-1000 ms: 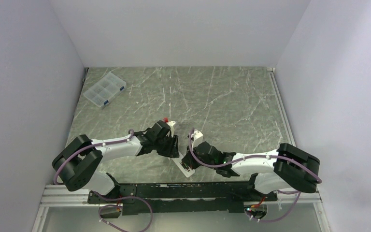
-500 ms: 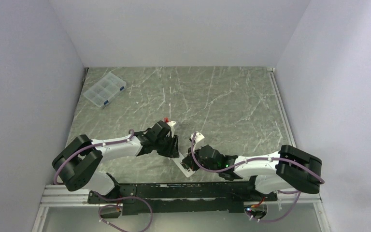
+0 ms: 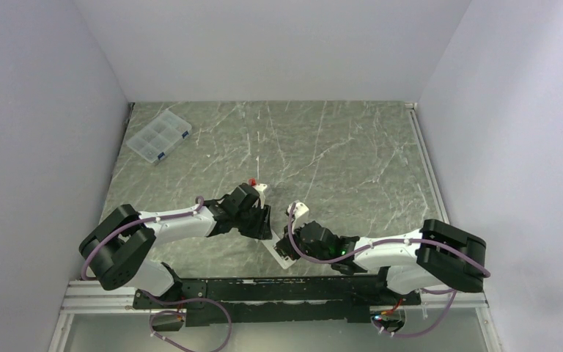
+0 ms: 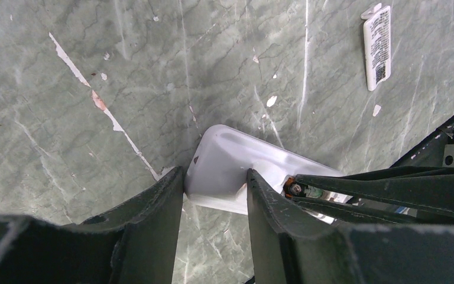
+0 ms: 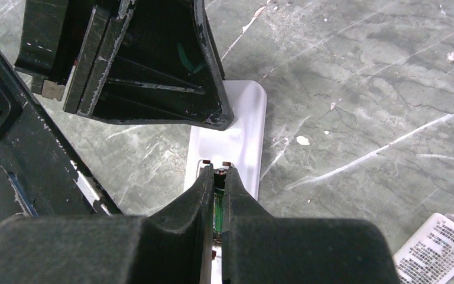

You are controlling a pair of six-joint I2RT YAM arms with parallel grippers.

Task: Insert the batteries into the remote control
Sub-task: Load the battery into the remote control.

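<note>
While the white remote control (image 4: 230,165) lies on the table (image 3: 352,147), its end is clamped by the left gripper (image 4: 214,183); a greenish battery (image 5: 218,210), seemingly touching it, is pinched by the right gripper (image 5: 217,174).

Left arm (image 3: 168,224): reaches from its base toward the near middle of the table, forearm low and close to level.
Left gripper (image 4: 216,177): points down, jaws partway apart, fingers pressed on both sides of the remote control (image 4: 236,157).
Right arm (image 3: 392,248): stretched leftward, low, elbow out at the right.
Right gripper (image 5: 217,173): jaws almost together, pinching a battery (image 5: 217,210), tips down at the remote control.
Spacing: grippers just beside each other.
</note>
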